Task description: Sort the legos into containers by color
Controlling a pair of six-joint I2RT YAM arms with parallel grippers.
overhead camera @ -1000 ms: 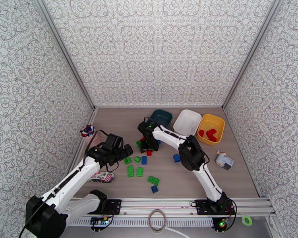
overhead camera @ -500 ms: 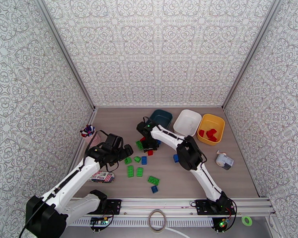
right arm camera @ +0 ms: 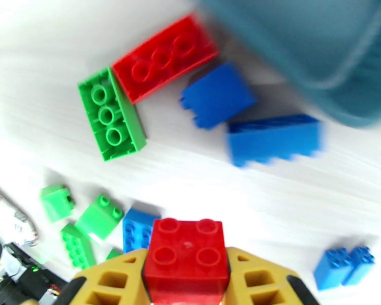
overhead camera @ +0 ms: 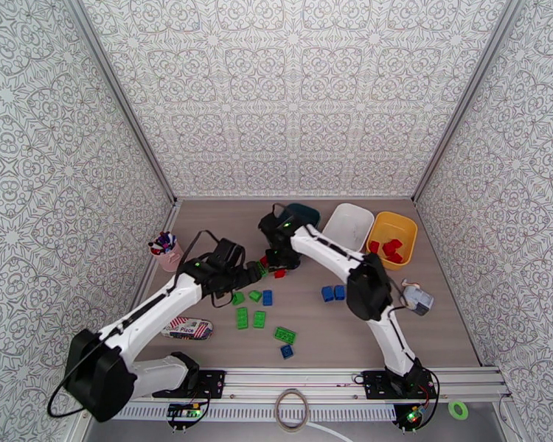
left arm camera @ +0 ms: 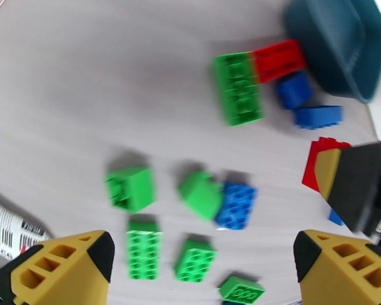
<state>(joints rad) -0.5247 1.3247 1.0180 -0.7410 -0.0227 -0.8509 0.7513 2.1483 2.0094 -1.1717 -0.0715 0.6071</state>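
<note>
Since 1.0 s ago: the left arm has reached out toward 1 o'clock, nearer the brick cluster. The right elbow has swung toward 3 o'clock, uncovering a second small blue studded brick beside the first.

Right end effector is clenched on a red square four-stud plastic brick, studs up, held by its two opposite side walls. It sits at 11 o'clock of surface centre.

Left end effector is spread wide and empty, above loose green plastic bricks.

Other red bricks already lie in the yellow rounded-rectangle plastic bin, at 3 o'clock of the held one.

Handling, judged: light, rigid and not fragile, with smooth slick walls. Pinch the flat sides squarely, low on the body, never the studs; a skewed grip could squirt it out.
</note>
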